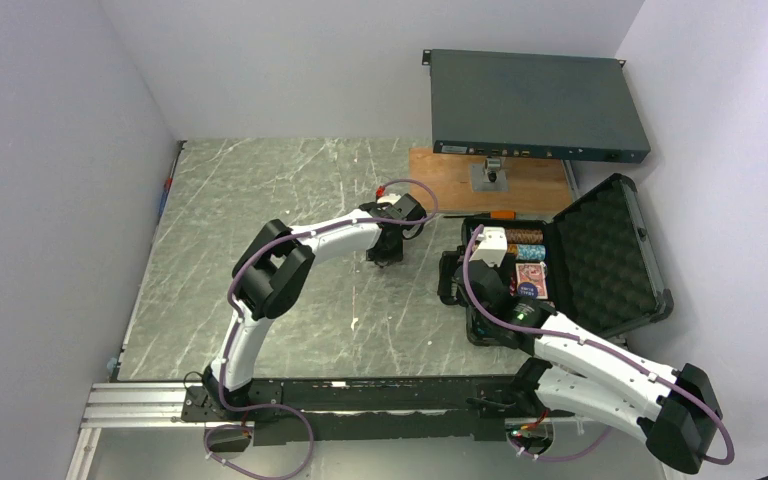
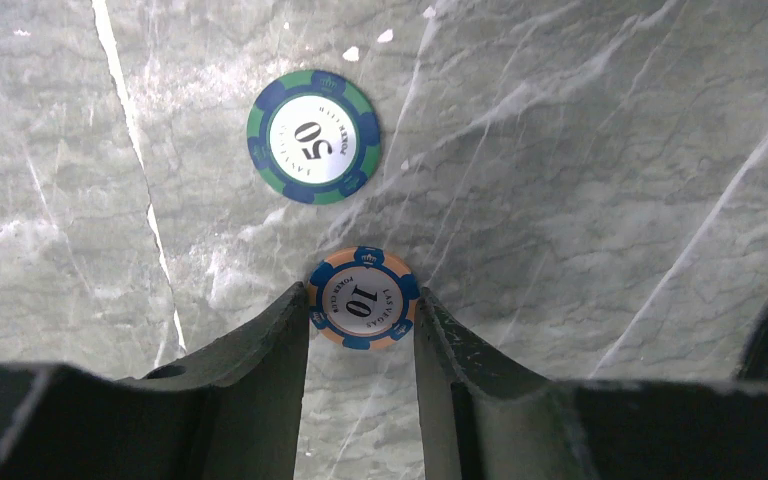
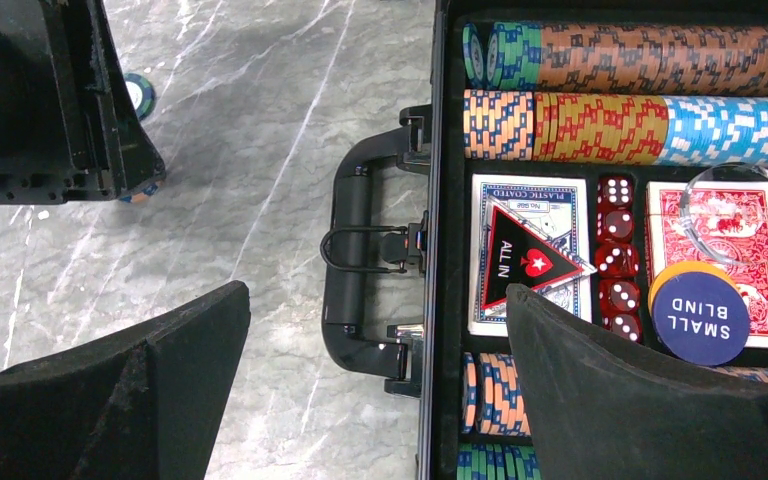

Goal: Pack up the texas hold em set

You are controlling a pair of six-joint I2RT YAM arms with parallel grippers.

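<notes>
Only the left wrist view shows me the loose chips in full. An orange 10 chip (image 2: 363, 300) lies flat on the marble table (image 2: 610, 150), and the left gripper (image 2: 362, 293) has both fingertips against its edges. A green 50 chip (image 2: 313, 135) lies just beyond it. Both are off the handle side of the case (image 1: 600, 250).

The right wrist view looks into the case, where I see chip rows (image 3: 650, 60), two card decks (image 3: 720, 215), red dice (image 3: 617, 260), an All In triangle (image 3: 525, 265) and a Small Blind button (image 3: 702, 312). The right gripper (image 3: 377, 292) hangs spread wide over the case's handle edge.
</notes>
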